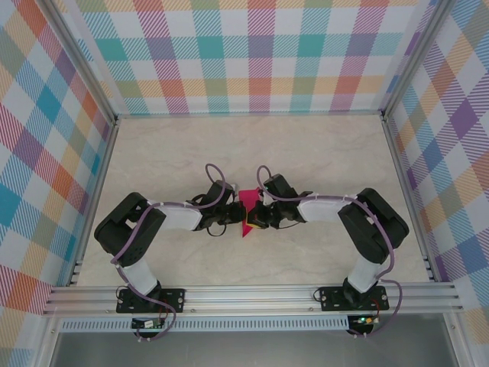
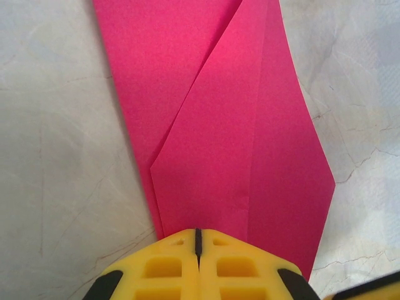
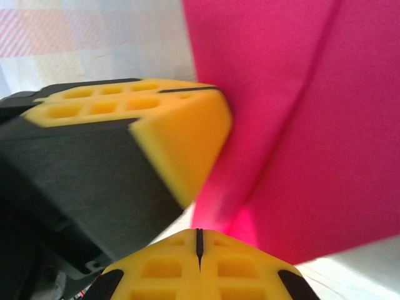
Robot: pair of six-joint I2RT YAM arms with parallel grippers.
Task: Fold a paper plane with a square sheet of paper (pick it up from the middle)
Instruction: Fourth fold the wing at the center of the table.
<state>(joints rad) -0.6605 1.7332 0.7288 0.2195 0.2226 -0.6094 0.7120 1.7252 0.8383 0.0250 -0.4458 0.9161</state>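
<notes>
Mid-bench (image 1: 328,153), the folded sheet of paper (image 2: 237,156) runs lengthwise straight ahead of the left gripper (image 2: 197,234), pressed together like the right gripper (image 3: 197,234) opposite.

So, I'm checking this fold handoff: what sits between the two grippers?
The folded pink paper. In the top external view it lies in the narrow stretch between the left gripper and the right gripper.

Bright, even light — close-up wrist views, the right one slightly blurred
</notes>
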